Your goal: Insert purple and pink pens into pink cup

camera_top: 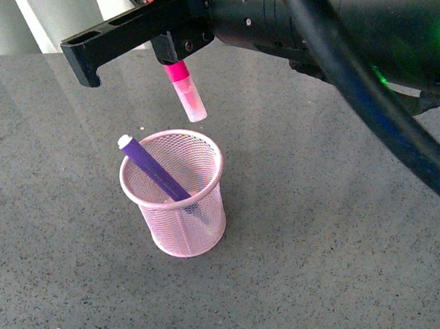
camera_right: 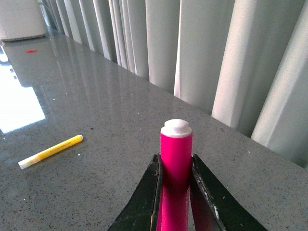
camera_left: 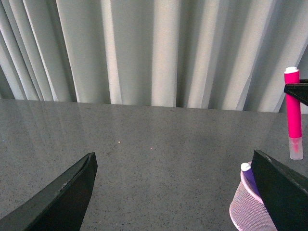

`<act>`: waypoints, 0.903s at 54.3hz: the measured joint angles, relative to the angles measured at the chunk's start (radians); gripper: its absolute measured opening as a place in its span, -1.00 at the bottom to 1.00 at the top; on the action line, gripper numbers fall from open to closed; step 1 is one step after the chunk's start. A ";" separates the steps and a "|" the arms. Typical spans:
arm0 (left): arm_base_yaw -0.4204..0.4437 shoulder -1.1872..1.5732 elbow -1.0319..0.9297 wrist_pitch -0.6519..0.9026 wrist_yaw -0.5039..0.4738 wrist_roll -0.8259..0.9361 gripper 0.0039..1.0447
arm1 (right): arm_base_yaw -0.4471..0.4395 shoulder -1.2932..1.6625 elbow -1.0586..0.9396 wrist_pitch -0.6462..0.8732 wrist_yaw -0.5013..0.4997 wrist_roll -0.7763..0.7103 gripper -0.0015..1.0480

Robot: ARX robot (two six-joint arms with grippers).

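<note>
The pink cup stands upright on the grey table. The purple pen leans inside it, white end up. My right gripper is shut on the pink pen, which hangs upright with its translucent cap down, just above the cup's far rim. In the right wrist view the jaws clamp the pink pen. My left gripper is open and empty, well above the table beside the cup. That view also shows the purple pen and the pink pen.
A yellow pen lies on the table, seen only in the right wrist view. A white object stands far off by the curtain. Pale curtains hang behind the table's far edge.
</note>
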 joint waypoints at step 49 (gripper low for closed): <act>0.000 0.000 0.000 0.000 0.000 0.000 0.88 | -0.013 0.090 -0.023 0.074 -0.031 0.035 -0.78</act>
